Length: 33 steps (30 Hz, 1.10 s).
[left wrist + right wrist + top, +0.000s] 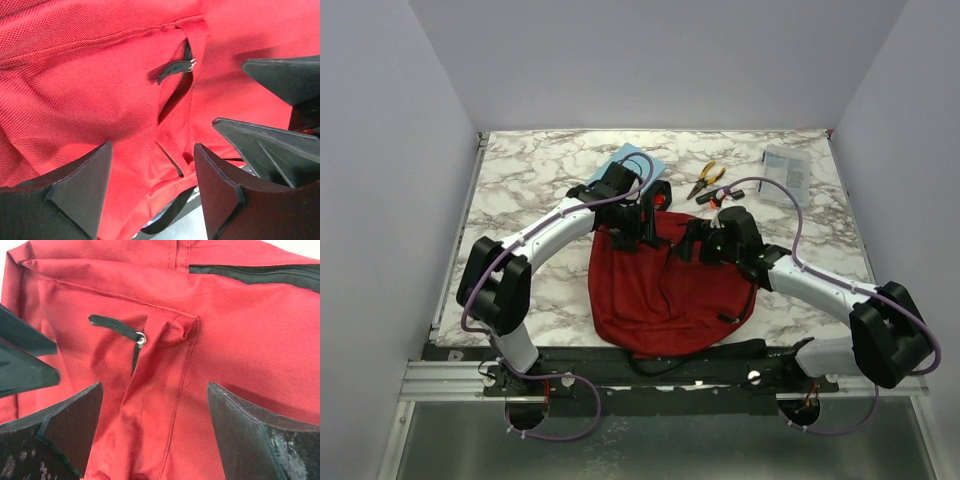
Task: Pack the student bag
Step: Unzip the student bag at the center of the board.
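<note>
The student bag (665,290), dark red fabric, lies crumpled at the table's near middle. Both grippers hang over its far end, facing each other. My left gripper (645,228) (152,147) is open, its jaws astride a fold of red fabric beside a partly open zipper slit with a black pull (175,70). My right gripper (697,242) (155,385) is open too, with a raised ridge of fabric between its fingers, just below the same black pull (117,327). Each wrist view shows the other gripper's fingertips (280,80) (20,360) close by. A second black zipper (260,272) runs along the bag's top.
A light blue book (632,160) lies behind the left arm. Yellow-handled pliers (705,180) and a small black-and-red item (662,195) sit behind the bag. A clear plastic pouch (785,172) is at the back right. Grey walls enclose the marble table (520,180).
</note>
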Each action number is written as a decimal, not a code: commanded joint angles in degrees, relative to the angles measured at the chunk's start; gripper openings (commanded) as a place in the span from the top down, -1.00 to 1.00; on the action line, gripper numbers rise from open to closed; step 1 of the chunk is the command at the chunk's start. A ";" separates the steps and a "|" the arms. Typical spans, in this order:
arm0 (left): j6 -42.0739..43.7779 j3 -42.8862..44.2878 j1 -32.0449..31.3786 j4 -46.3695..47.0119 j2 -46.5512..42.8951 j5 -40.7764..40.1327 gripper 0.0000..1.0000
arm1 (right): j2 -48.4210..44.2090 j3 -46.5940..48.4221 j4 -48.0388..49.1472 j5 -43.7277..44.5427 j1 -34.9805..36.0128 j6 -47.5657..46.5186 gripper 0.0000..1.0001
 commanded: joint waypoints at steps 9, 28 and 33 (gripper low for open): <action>2.69 -0.93 0.31 0.12 6.16 -0.35 -0.36 | 10.85 1.16 9.45 -10.86 -0.38 3.24 -0.40; 2.21 1.53 1.09 0.56 10.90 3.72 0.73 | 11.51 1.16 0.73 0.30 -0.45 -4.86 0.99; 2.21 1.69 1.19 0.73 10.35 6.05 1.00 | 11.49 4.36 -4.51 2.79 -0.39 -7.42 0.99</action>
